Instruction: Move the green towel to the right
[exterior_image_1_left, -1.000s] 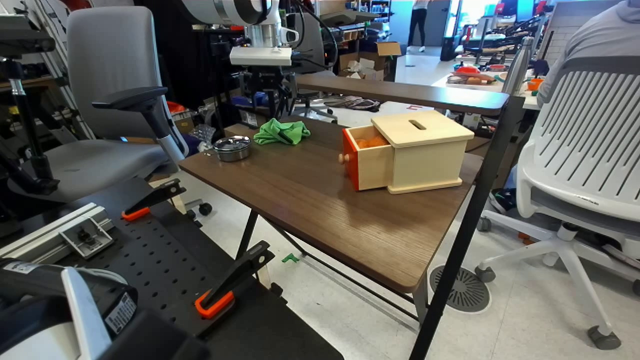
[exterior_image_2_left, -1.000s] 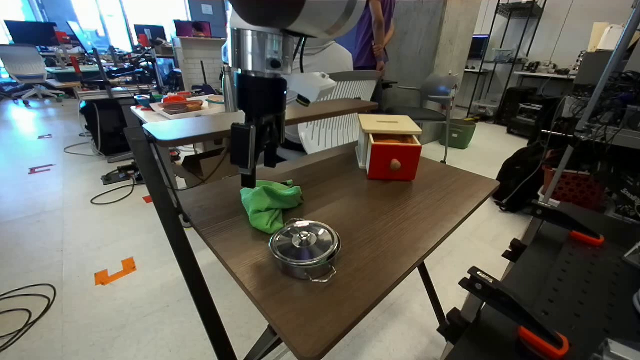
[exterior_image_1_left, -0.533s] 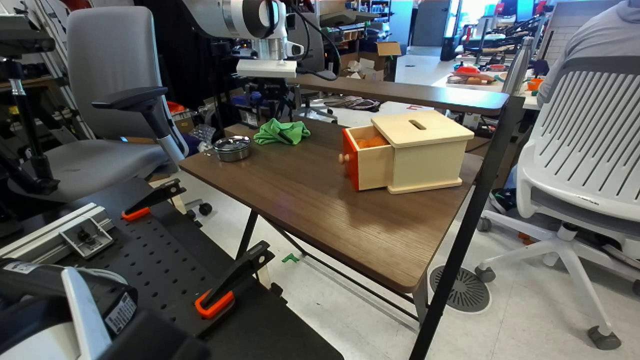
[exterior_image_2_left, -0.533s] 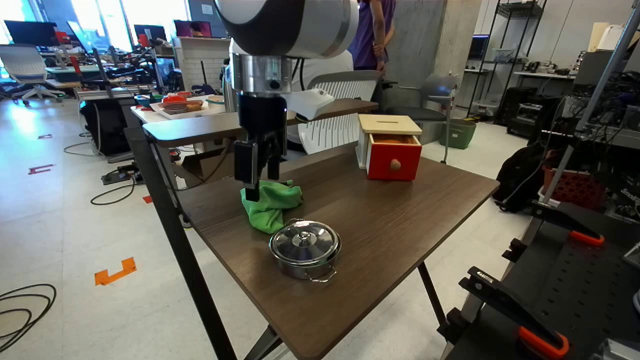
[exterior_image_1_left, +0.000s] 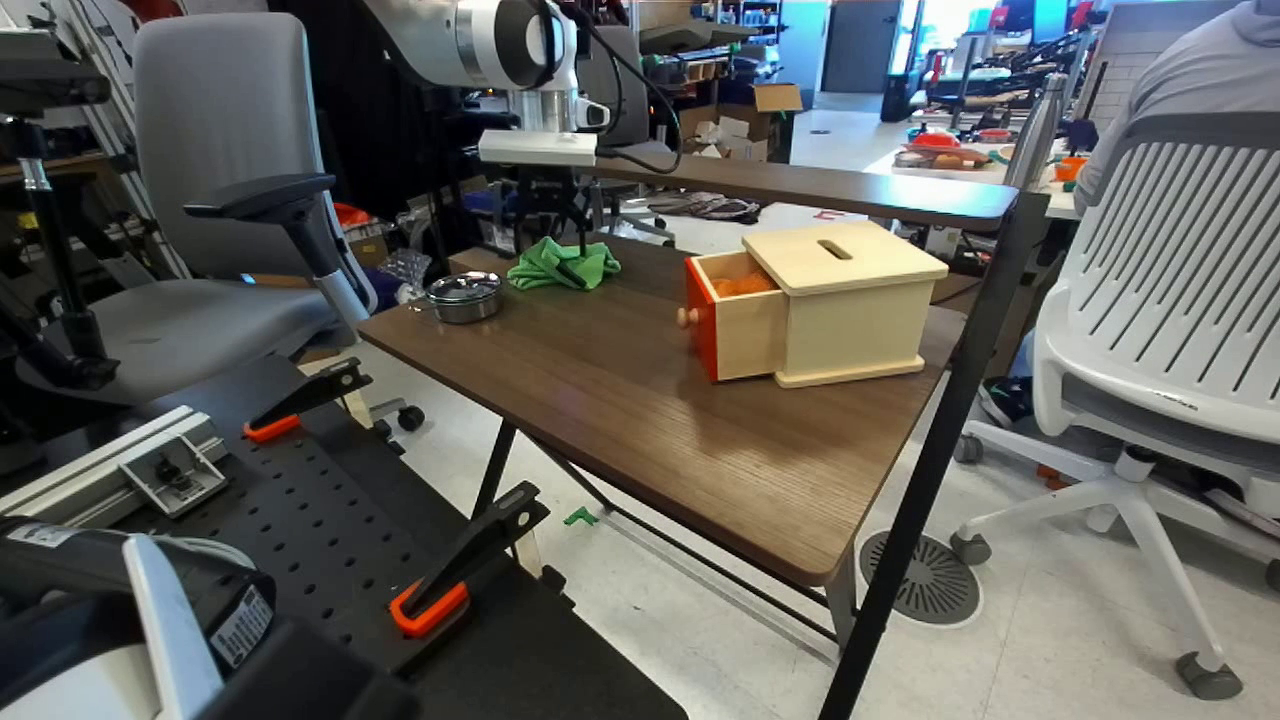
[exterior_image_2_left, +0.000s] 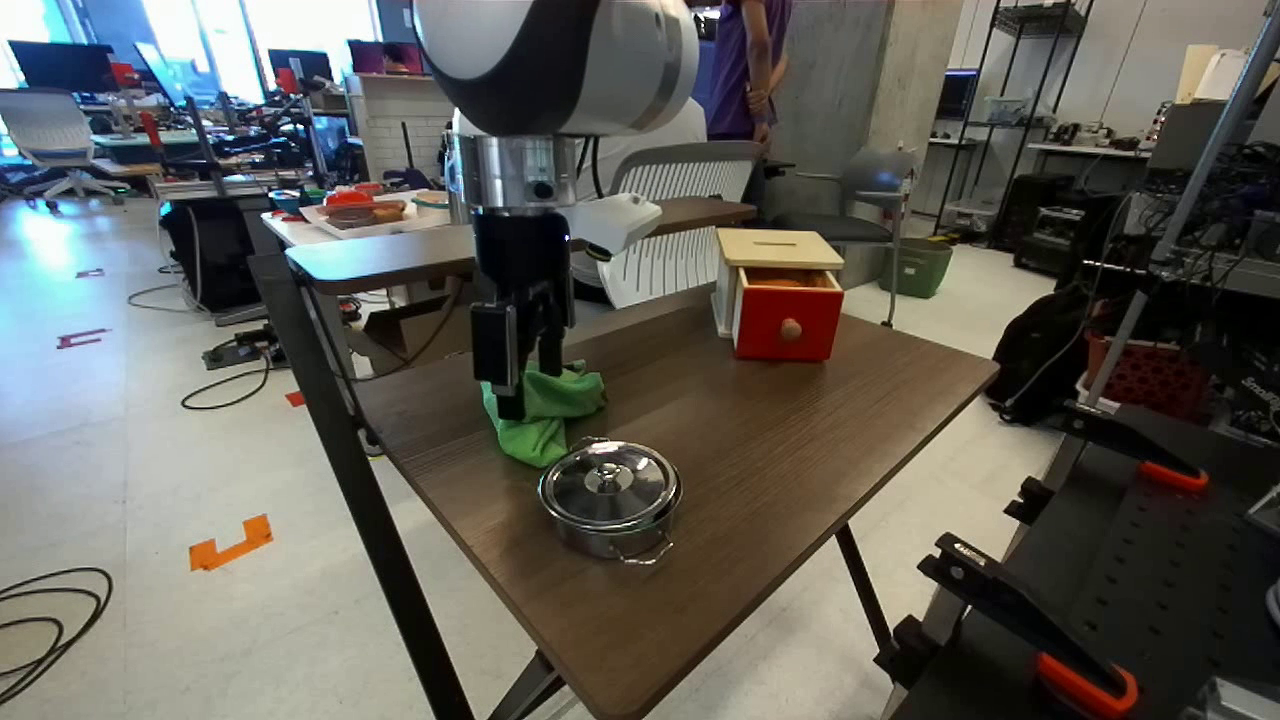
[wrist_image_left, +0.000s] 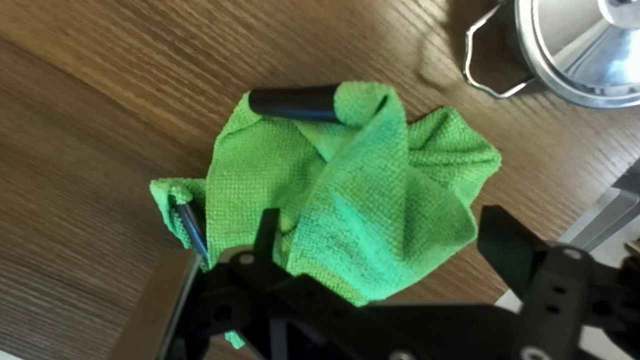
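The green towel lies crumpled on the brown table and shows in both exterior views (exterior_image_1_left: 562, 268) (exterior_image_2_left: 545, 432). It has dark strips along parts of its edge. In the wrist view the towel (wrist_image_left: 360, 210) fills the middle, partly hidden behind the left finger. My gripper (exterior_image_1_left: 550, 240) (exterior_image_2_left: 530, 388) is right over the towel, pointing down. In the wrist view the gripper (wrist_image_left: 382, 230) is wide open, one finger over the towel and the other just past its right edge. Nothing is held. Whether the fingertips touch the cloth I cannot tell.
A lidded metal pot (exterior_image_1_left: 465, 300) (exterior_image_2_left: 610, 500) (wrist_image_left: 590, 55) stands close beside the towel. A wooden box (exterior_image_1_left: 855, 320) with a pulled-out red drawer (exterior_image_2_left: 787, 325) stands farther along the table (exterior_image_1_left: 640, 430). A raised shelf (exterior_image_1_left: 800, 188) runs along one side of the table.
My gripper has come down, with a slight sideways shift, from above the towel to right over it. The towel, pot and box have not moved. A person in the background has left view.
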